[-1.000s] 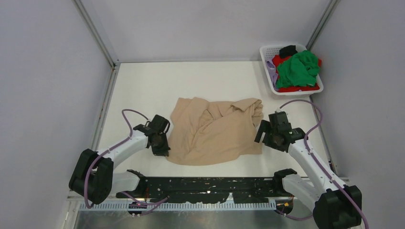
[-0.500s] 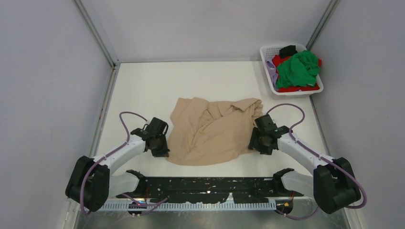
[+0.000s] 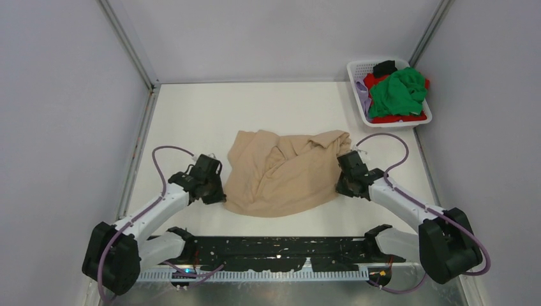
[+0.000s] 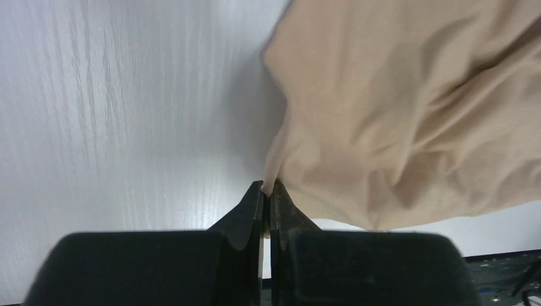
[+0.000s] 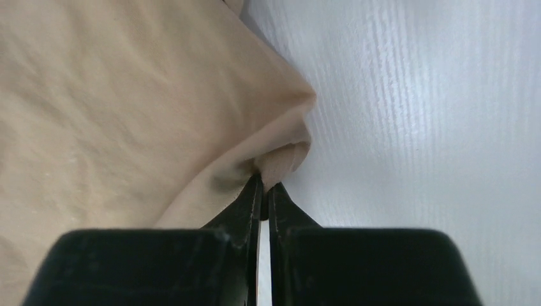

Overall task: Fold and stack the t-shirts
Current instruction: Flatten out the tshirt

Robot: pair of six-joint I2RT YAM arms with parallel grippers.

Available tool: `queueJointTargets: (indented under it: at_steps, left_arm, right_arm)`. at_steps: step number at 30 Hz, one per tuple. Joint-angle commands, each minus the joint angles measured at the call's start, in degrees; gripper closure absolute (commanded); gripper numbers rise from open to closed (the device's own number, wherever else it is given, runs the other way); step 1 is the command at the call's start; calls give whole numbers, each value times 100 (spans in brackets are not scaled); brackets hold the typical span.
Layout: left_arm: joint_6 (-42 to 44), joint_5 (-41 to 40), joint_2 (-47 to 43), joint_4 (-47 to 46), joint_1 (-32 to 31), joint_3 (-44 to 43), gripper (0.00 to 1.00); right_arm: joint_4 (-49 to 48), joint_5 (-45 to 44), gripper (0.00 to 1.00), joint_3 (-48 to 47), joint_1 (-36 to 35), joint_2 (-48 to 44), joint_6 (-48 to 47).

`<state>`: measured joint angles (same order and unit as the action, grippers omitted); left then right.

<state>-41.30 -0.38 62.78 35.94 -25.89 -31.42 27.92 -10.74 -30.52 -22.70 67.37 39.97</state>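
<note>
A beige t-shirt [image 3: 284, 172] lies rumpled in the middle of the white table. My left gripper [image 3: 219, 196] is shut on its near left edge; in the left wrist view the cloth [image 4: 395, 115] is pinched between the closed fingertips [image 4: 255, 194]. My right gripper [image 3: 339, 185] is shut on the shirt's near right edge, where the right wrist view shows a fold of beige cloth [image 5: 127, 102] caught at the tips of the fingers [image 5: 253, 191]. More t-shirts, green [image 3: 397, 92], red [image 3: 395, 118], black [image 3: 384, 67] and lilac [image 3: 362, 95], are heaped in a basket.
The white mesh basket [image 3: 355, 69] stands at the far right corner, by the right wall. Grey walls with metal posts [image 3: 127, 44] close in the table on three sides. A black frame [image 3: 274, 252] runs along the near edge between the arm bases.
My right gripper moved left to the shirt's near right edge and closed on it. The left arm shifted slightly, drawing its held edge of the shirt with it.
</note>
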Motion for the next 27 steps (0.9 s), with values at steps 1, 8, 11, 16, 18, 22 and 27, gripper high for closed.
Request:
queueJointTargets:
  at_steps: [1, 8, 11, 16, 18, 22, 27]
  left_arm:
    - [163, -383, -587, -444, -30, -789, 100]
    - [464, -1030, -1225, -1411, -30, -1905, 100]
    - [882, -1328, -1315, -1559, -30, -2817, 100]
    - [1588, -1884, -1433, -1538, -30, -4250, 100]
    - [1810, -1861, -1530, -1643, -30, -4660, 100]
    - [2142, -1460, -1521, -1642, -30, -5598, 100]
    - [2498, -995, -1492, -1014, -30, -6973, 100]
  right_arm:
    - [-484, -941, 95, -451, -15, -824, -521]
    - [-1763, -1416, 95, -1514, -11, -2263, -1610]
    - [-1992, -1469, 95, -2076, -10, -2411, -1943]
    - [-2346, -1579, 95, -3242, 0, -2491, -2583]
    - [-2479, -1390, 95, -3721, 0, -2502, -2848]
    - [-2126, -909, 95, -4990, -6, -2372, -3172]
    - [-1515, -36, 95, -6305, -5, -2357, -3256]
